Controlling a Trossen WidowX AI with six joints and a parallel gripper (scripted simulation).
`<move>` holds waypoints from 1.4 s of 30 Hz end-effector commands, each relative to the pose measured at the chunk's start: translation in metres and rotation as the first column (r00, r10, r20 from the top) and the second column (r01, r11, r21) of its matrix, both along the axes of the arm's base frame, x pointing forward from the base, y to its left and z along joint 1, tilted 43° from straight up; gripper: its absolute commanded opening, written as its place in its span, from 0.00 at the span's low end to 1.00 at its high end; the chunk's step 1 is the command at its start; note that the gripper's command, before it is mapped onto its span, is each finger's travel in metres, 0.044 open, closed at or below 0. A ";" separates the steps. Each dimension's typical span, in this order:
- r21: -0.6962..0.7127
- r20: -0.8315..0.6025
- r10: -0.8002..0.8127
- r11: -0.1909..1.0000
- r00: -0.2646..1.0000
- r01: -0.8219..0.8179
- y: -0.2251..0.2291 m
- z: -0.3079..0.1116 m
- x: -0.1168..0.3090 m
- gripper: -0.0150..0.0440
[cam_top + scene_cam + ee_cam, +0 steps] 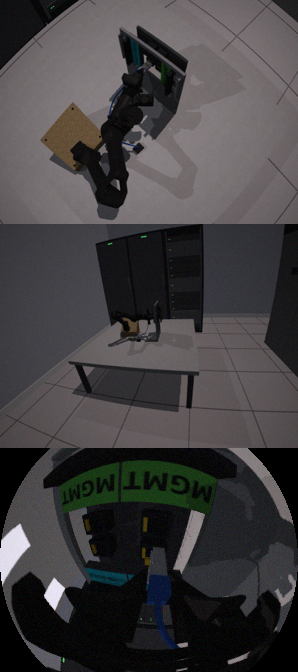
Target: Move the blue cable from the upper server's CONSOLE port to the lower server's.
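right, my gripper (pixel 144 70) (pixel 156 572) is clamped on the blue cable's plug (pixel 148 65) (pixel 159 568), its nose up at the ports beneath the green mgmt labels (pixel 137 484); whether it's seated, i can't tell.

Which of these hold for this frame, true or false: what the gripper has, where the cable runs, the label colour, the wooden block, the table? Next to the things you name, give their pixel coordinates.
1. The gripper (pixel 156 572) is shut on the plug of the blue cable. True.
2. The blue cable (pixel 113 98) (pixel 163 630) ends at a small dark block on the table (pixel 131 352). True.
3. The MGMT labels (pixel 167 484) are red. False: they are green.
4. The wooden block (pixel 71 131) (pixel 134 326) lies on the floor. False: it is on the table.
5. Dark cabinets with green lights (pixel 146 268) stand behind the table. True.
6. The plug (pixel 159 568) hangs with its tip pointing away from the ports. False: its tip points toward them.
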State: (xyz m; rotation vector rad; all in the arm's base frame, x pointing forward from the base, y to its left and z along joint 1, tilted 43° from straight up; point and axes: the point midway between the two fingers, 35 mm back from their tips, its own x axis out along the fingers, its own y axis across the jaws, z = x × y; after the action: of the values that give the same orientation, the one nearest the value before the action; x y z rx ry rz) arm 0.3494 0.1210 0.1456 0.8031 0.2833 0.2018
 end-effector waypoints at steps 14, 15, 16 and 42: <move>-0.003 -0.009 0.008 1.000 1.000 -0.008 0.002 -0.004 0.002 0.25; -0.003 -0.009 0.008 1.000 1.000 -0.008 0.002 -0.004 0.002 0.25; -0.003 -0.010 0.008 1.000 1.000 -0.008 0.002 -0.005 0.002 0.25; -0.003 -0.011 0.008 1.000 1.000 -0.008 0.002 -0.006 -0.003 0.25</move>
State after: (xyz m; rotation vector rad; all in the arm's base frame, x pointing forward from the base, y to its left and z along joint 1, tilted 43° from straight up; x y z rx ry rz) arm 0.3467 0.1217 0.1393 0.7988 0.2980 0.1987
